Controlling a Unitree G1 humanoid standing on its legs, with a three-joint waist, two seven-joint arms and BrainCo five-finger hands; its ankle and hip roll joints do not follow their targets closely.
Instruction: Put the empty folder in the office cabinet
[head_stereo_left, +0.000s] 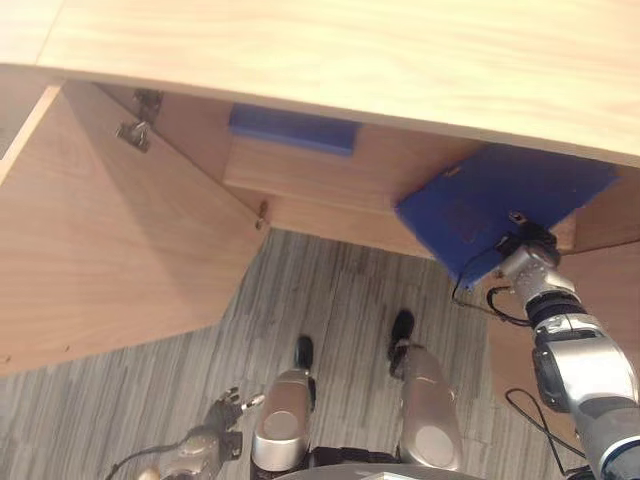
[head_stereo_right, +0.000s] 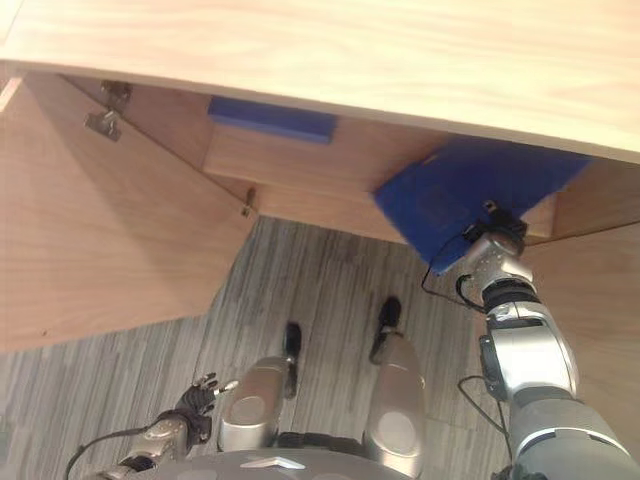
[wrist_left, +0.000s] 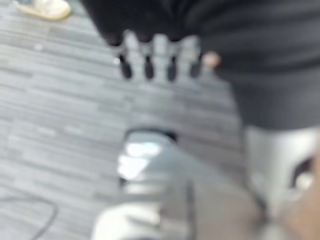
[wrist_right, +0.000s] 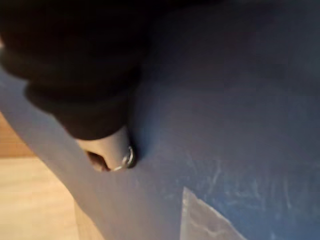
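Even, soft daylight falling across the pale wood cabinet (head_stereo_left: 330, 60) and striped floor (head_stereo_left: 330, 300), no glare. Shadow deepening inside the cabinet recess. Left wrist view blurring heavily throughout. Right wrist view sitting dim, the blue folder (wrist_right: 235, 125) darkening toward one edge.

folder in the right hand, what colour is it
Dark blue; the folder shows best in the left eye view.

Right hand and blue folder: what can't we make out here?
- right hand: fingers hidden under the blue folder in the eye views; the right wrist view is too close to read the grasp.
- Folder's far end: hidden by the cabinet top.
- left hand: blurred in its wrist view, small in the eye views.
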